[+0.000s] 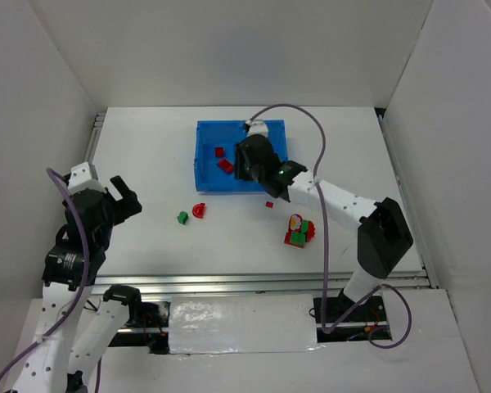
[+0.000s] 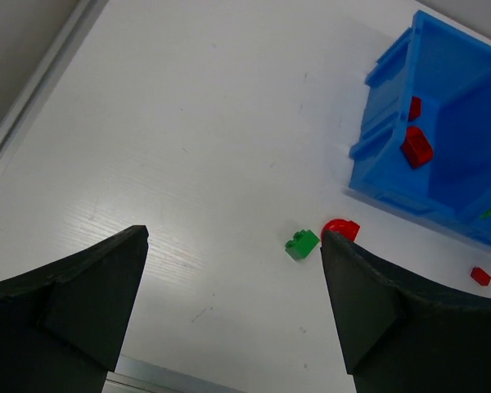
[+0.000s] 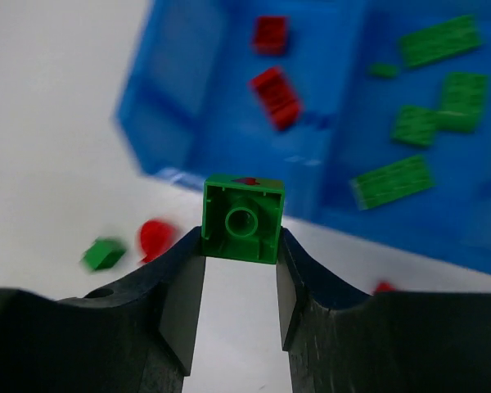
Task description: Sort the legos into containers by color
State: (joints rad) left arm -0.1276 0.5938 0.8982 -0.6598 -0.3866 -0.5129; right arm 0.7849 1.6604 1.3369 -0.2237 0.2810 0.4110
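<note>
My right gripper (image 3: pixel 240 239) is shut on a green brick (image 3: pixel 243 214), held above the near wall of the blue tray (image 3: pixel 168 106). In the top view this gripper (image 1: pixel 247 166) hangs over the tray (image 1: pixel 200 155) near its divider. The left compartment holds two red bricks (image 3: pixel 275 97); the right one holds several green plates (image 3: pixel 391 182). My left gripper (image 2: pixel 233 246) is open and empty over the table's left side (image 1: pixel 124 199). A small green brick (image 2: pixel 302 244) and a red curved piece (image 2: pixel 340 229) lie in front of the tray.
A joined cluster of red and green bricks (image 1: pixel 298 231) lies right of centre. A tiny red piece (image 1: pixel 269 204) lies just in front of the tray. White walls enclose the table on three sides, with a metal rail (image 1: pixel 229 282) at the near edge.
</note>
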